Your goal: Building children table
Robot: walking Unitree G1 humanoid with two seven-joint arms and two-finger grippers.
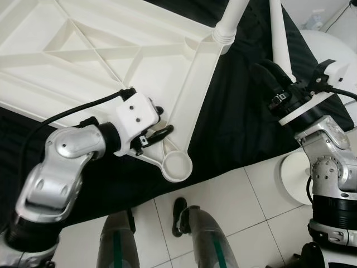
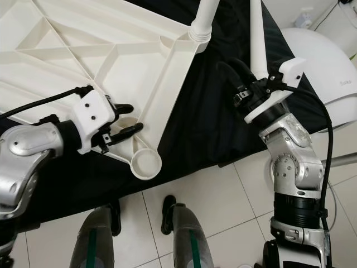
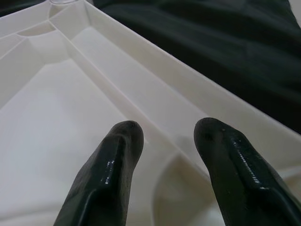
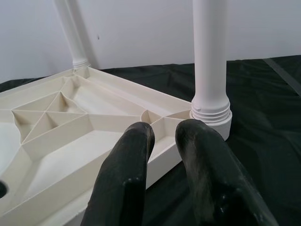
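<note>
Left eye view: upturned white ribbed tabletop [image 1: 106,53] (legs socketed), left hand [image 1: 159,124] spread over its rim.

A black cloth [image 1: 240,128] is lying spread over the white tiled floor [image 1: 234,206]. A white rounded object [image 2: 321,67] is standing at the right, with a white round base [image 1: 294,177] near it.

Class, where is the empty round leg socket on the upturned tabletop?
The empty leg socket is at the tabletop's near corner, just beyond the left gripper, above the black cloth.
</note>
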